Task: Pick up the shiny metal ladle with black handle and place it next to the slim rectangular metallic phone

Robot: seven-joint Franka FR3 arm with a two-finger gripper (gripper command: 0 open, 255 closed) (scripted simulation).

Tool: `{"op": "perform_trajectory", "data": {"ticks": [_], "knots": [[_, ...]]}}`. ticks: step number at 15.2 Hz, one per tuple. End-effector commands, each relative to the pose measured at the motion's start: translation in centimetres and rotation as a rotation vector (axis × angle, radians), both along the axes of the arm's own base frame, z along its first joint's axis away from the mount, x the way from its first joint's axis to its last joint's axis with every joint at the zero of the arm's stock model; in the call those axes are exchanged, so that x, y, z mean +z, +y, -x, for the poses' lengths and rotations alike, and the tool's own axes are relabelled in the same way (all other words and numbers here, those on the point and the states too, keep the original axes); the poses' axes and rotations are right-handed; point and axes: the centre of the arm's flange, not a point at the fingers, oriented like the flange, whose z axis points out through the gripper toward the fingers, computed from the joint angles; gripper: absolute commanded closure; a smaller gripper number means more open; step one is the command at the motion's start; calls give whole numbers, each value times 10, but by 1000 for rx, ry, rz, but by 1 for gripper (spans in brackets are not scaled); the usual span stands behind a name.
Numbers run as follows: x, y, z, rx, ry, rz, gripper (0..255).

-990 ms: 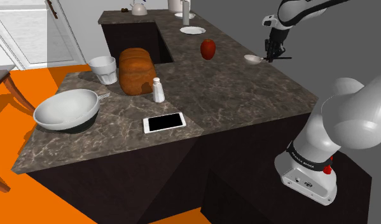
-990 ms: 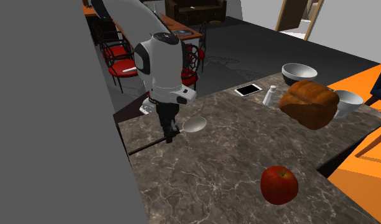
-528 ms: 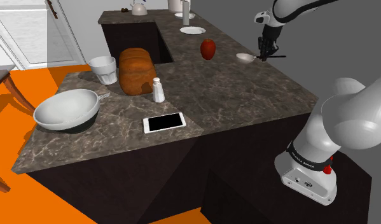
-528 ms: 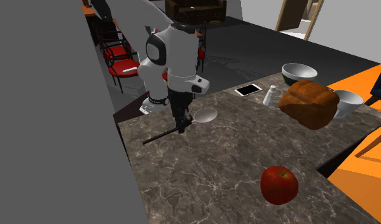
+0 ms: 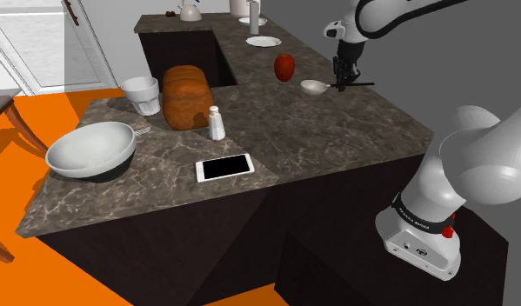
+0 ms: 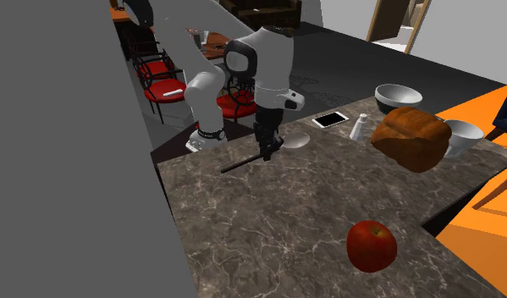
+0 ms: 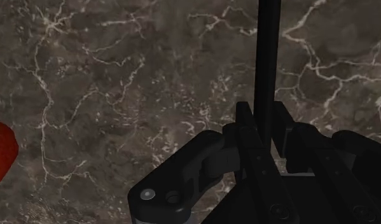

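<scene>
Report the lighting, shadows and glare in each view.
Shoulder view: flat, even light, no glare on the phone, no blur. Second exterior view: same even light, and the ladle has a pale bowl without highlights. Wrist view: dim, its black handle barely separates from the black fingers.

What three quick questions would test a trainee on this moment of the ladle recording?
1. True or false: the gripper is shut on the black handle of the ladle.
2. Which thing stands nearest the phone? A) the white shaker B) the kettle C) the plate
3. Fill in: the red thing on the counter near the ladle's bowl is an ____.

Key: 1 true; 2 A; 3 apple.
</scene>
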Motion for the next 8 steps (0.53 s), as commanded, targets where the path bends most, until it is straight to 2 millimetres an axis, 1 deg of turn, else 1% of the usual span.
{"op": "perform_trajectory", "data": {"ticks": [1, 8], "knots": [[-2, 26, -8, -2, 0, 0, 255], [-5, 114, -34, -2, 0, 0, 255]]}}
